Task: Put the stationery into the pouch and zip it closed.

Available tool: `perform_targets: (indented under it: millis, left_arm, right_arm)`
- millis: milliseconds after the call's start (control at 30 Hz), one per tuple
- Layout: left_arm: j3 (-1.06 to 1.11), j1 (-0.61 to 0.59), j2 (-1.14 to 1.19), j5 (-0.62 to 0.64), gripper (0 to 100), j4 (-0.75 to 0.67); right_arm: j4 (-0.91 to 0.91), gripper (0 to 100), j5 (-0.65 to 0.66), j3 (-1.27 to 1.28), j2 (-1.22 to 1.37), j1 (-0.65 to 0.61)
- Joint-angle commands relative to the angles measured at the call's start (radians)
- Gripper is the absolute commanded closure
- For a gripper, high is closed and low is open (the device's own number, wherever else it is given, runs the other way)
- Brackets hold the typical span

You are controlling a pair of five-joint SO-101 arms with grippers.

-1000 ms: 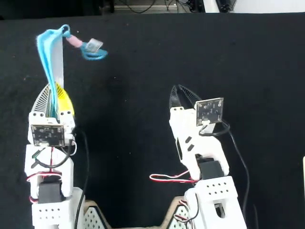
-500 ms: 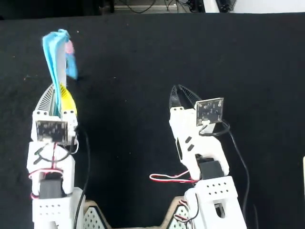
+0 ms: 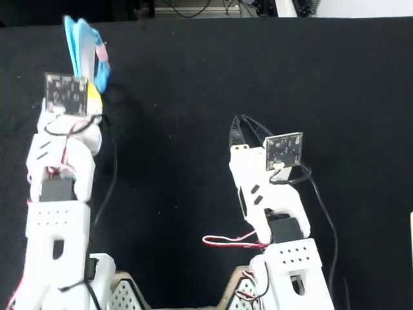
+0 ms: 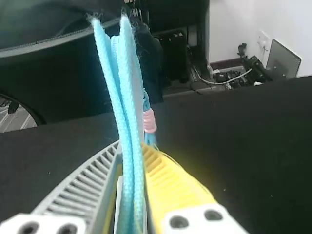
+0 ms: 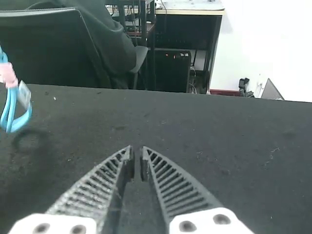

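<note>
- Light-blue fabric pouch: gripped on edge by the left gripper. Juts out past the fingertips as a thin, upright, folded band.
- Place of the pouch: over the far left part of the black cloth-covered table, close to the far edge in the high view. Held clear of the cloth.
- Left gripper: pressed tight onto the pouch, with the grey ribbed finger on one side and the yellow finger on the other. Fabric sandwiched between them.
- Pink zip tab: hangs at the side of the pouch, just past the tip of the yellow finger. Joined to a blue cord loop that carries a small pale tag; in the right wrist view all three dangle above the table.
- Zip itself: hidden along the folded edge, so open or closed cannot be told.
- Left arm: stretched well forward, farther toward the far edge than the right arm.
- Right gripper: low over the middle of the table, well apart from the pouch and pointing toward the far edge.
- Right gripper's ribbed fingers: drawn together to a narrow slit, clamping nothing.
</note>
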Motion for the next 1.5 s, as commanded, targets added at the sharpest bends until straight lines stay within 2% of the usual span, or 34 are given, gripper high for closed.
perform_targets:
  millis: [0,233,333,433,567,800,933,1233,1467]
  left_arm:
    - [-0.206,0.022,0.129,-0.011,97,-0.037]
    - [-0.229,0.249,0.333,-0.012,97,-0.038]
    - [-0.232,0.275,0.414,-0.012,96,-0.037]
    - [-0.226,0.272,0.488,-0.012,88,-0.029]
    - [-0.263,0.286,0.519,-0.002,76,0.107]
    - [-0.401,0.341,0.468,0.066,75,0.345]
    - [-0.443,0.318,0.387,0.064,75,0.427]
    - [-0.394,0.084,0.203,0.064,75,0.442]
    - [-0.071,-0.031,-0.008,0.064,75,0.442]
  right_arm:
    - [-0.029,98.4,-0.006,-0.008,-0.010,0.011]
    - [-0.029,98.4,-0.006,-0.010,-0.010,0.011]
    - [-0.029,98.4,-0.006,-0.008,-0.010,0.011]
    - [-0.029,98.4,-0.006,-0.010,-0.010,0.011]
    - [-0.029,98.4,-0.006,-0.012,-0.010,0.011]
    - [-0.029,98.4,-0.006,-0.012,-0.010,0.011]
    - [-0.029,98.4,-0.006,-0.012,-0.010,0.011]
    - [-0.029,98.4,-0.006,-0.008,-0.010,0.011]
    - [-0.029,98.4,-0.006,-0.005,-0.010,0.015]
